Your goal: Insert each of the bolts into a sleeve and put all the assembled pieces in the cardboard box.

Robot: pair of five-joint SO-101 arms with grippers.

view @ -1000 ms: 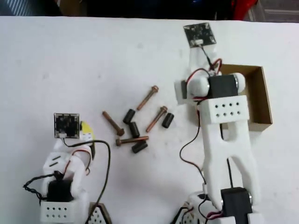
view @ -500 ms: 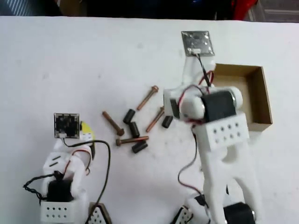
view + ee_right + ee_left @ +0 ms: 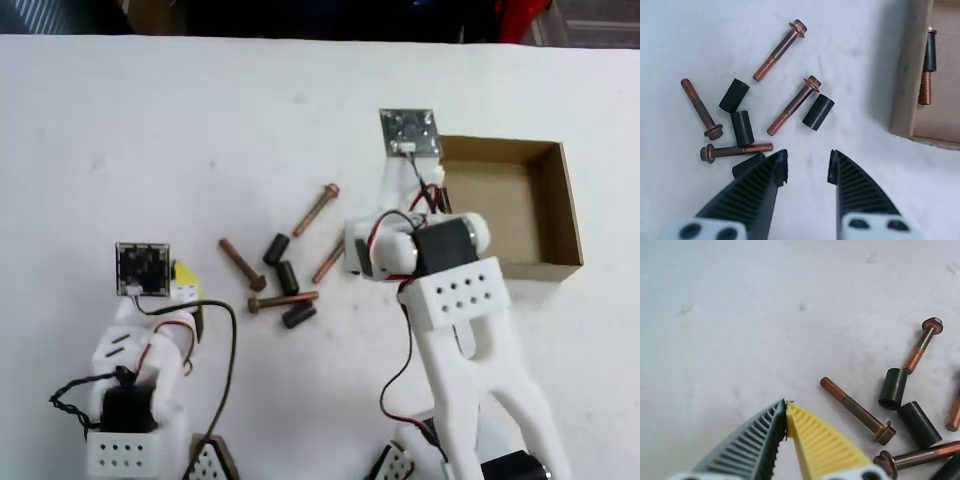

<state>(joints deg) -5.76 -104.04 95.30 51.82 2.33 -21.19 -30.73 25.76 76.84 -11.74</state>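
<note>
High view: the white desk (image 3: 150, 120) carries a loose cluster of copper-coloured flanged bolts (image 3: 317, 209) and short black cylindrical sleeves (image 3: 288, 277). They lie beside one another, and none of those in sight is joined. The open brown cardboard box (image 3: 562, 210) stands off to one side of the cluster. The right arm (image 3: 455, 290) hangs between cluster and box. The left arm (image 3: 135, 400) sits at the near edge of the desk, well apart from the box.

Right wrist view: four bolts and four sleeves lie loose on the desk, one sleeve half hidden behind a finger. Inside the box, close to its wall, rests one assembled piece (image 3: 926, 70), a bolt with a sleeve on its shank. By my reckoning one assembly is done and boxed, and four pairs are left to be joined and put away. The right hand (image 3: 807, 167) is spread open and empty, touching nothing. It hovers over the desk near the closest sleeve (image 3: 818, 112).

Left wrist view: the left hand (image 3: 786, 412) is clenched, its grey and yellow fingers meeting at the tips with nothing between them. It hangs over bare desk, near one loose bolt (image 3: 857, 410) but not touching it.
</note>
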